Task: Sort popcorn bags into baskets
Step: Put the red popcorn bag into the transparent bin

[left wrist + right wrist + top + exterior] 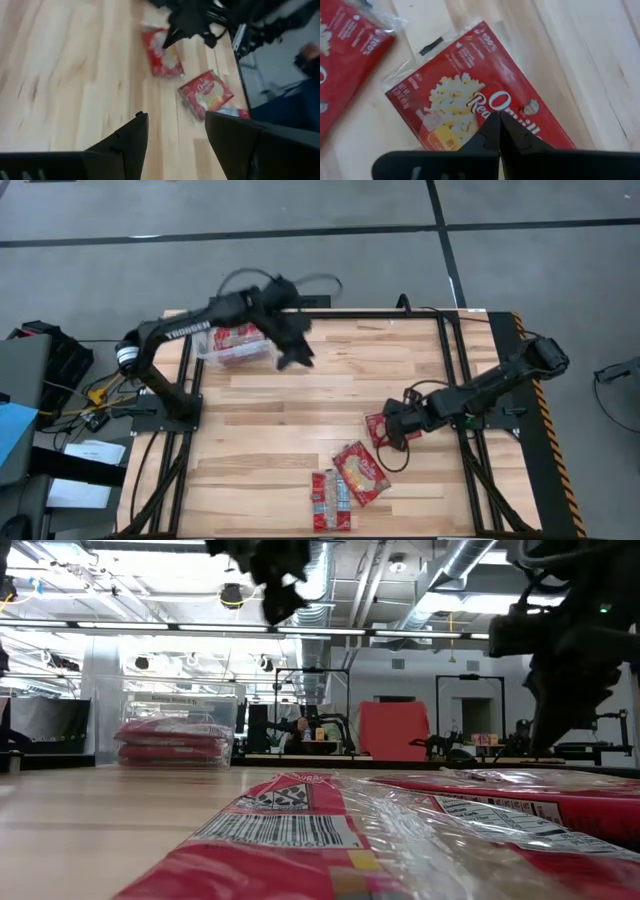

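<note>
A clear tub (pixel 235 345) stands at the table's far left with red popcorn bags (pixel 170 740) stacked flat in it. My left gripper (pixel 296 356) hangs open and empty above the table, just right of the tub (pixel 175 117). My right gripper (pixel 392 430) is shut, its tips (pixel 499 120) low over a red popcorn bag (pixel 465 95) that lies flat on the wood at the right middle. Two more bags (pixel 360 472) (pixel 330 500) lie flat toward the near edge. My right gripper comes down from above, slanting, with its shut fingertips over the printed middle of the bag (pixel 485 107). I cannot tell whether the tips touch the bag. The bag lies flat on the table.
Bare wood lies between the tub and the loose bags. A black frame rail (pixel 450 360) runs along the table's right side beside my right arm. In the low view the near bags (pixel 330 830) fill the foreground.
</note>
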Tool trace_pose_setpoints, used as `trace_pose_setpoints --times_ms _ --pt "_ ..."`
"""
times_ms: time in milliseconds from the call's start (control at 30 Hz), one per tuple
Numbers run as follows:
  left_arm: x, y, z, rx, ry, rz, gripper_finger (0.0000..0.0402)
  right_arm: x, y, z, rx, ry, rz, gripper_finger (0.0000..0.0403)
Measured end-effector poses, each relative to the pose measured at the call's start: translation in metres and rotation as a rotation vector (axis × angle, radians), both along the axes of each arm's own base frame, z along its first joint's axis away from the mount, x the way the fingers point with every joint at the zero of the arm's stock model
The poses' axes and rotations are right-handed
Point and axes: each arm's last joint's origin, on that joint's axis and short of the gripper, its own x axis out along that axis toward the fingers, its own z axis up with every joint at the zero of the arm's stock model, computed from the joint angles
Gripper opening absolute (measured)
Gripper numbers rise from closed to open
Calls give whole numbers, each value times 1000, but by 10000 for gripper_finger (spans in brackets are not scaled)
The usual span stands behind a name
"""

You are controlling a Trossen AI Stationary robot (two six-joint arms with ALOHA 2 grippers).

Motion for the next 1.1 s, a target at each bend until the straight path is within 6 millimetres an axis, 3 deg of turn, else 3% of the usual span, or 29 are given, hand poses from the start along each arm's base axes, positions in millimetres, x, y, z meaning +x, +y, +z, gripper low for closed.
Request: trace_pose_setpoints --times_ms 133,267,467,600,800,1000,1100 --pt "27 -45 -14 106 -84 -67 183 0 4 -4 -16 -7 -37 16" --pt "39 -66 -44 31 -157 -27 183 3 6 -12 -37 22 -44 11" --pt "32 -75 -100 -173 -192 84 183 15 10 -34 -85 56 -21 25" --pt "23 -81 -127 -231 -160 167 183 29 11 -44 -91 6 34 29" --pt "10 -88 -156 -231 -41 321 199 61 -6 -47 -84 -160 130 14" --pt "1 -89 -172 -282 20 422 260 97 -27 -45 -64 -245 260 25" --pt "-3 -88 -177 -296 42 498 286 113 -29 -33 -62 -259 333 30"
